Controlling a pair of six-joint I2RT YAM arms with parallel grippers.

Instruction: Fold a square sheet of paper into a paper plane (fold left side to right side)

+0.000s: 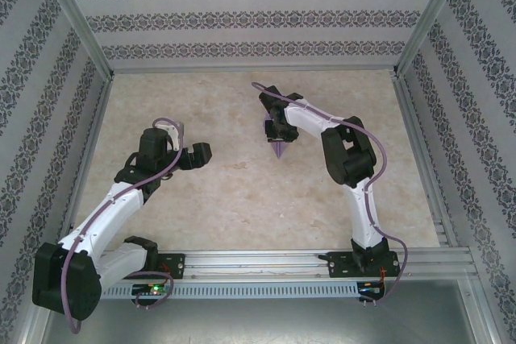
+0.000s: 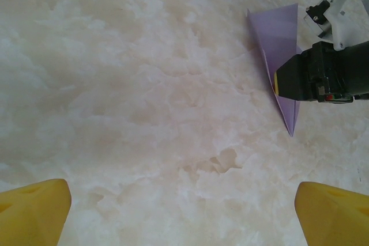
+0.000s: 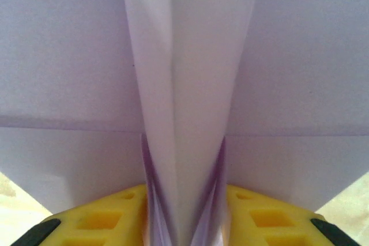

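Partly parted, the right gripper (image 3: 184,217) flanks the paper plane (image 3: 184,84) at its keel, grip unclear; the left gripper (image 2: 184,214) stands wide open.

The paper plane (image 3: 190,56) is thin lavender paper, matt and smooth, with sharp creases. The table (image 2: 144,84) has a cream, marbled, low-sheen surface. The yellow fingers (image 3: 109,220) are matt moulded plastic. The arm shells (image 1: 109,213) are glossy white plastic. The base rail (image 1: 266,259) is bare metal.

Pale marbled table (image 1: 242,199), lavender paper plane (image 2: 275,36) between the right gripper's fingers
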